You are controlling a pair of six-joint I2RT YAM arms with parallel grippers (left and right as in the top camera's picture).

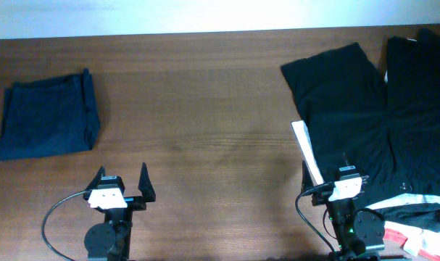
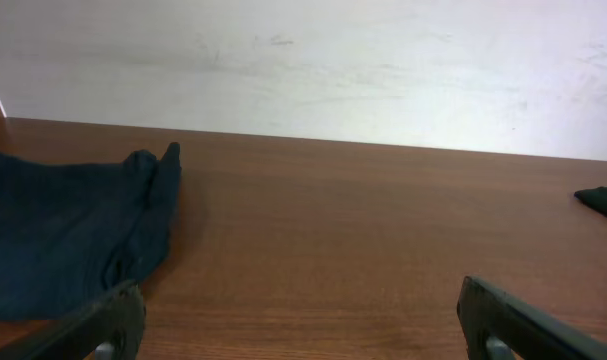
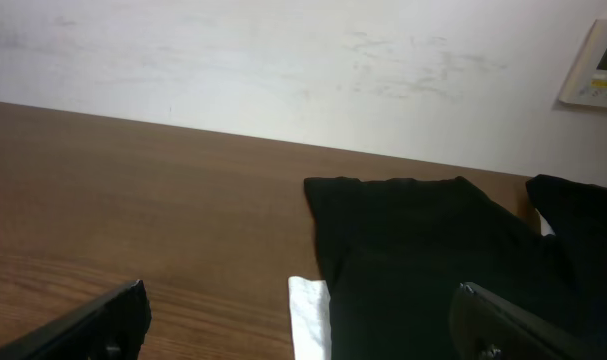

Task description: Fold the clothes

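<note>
**Both claws wide open, nothing grabbed**

The big black pants lie spread flat on the table, legs pointing away from the arms. A white cloth pokes out right along their left edge. The right claw sits at the pants' near edge, fingers spread, holding nothing. The left claw is well off to the left of the pants, spread too and empty. The folded navy piece is farther left still. Some red and white bits bunch up by the pants' near-right corner.

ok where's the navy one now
In the overhead view the folded navy garment lies at the far left, ahead and left of the left gripper, far from the black clothes.
</note>
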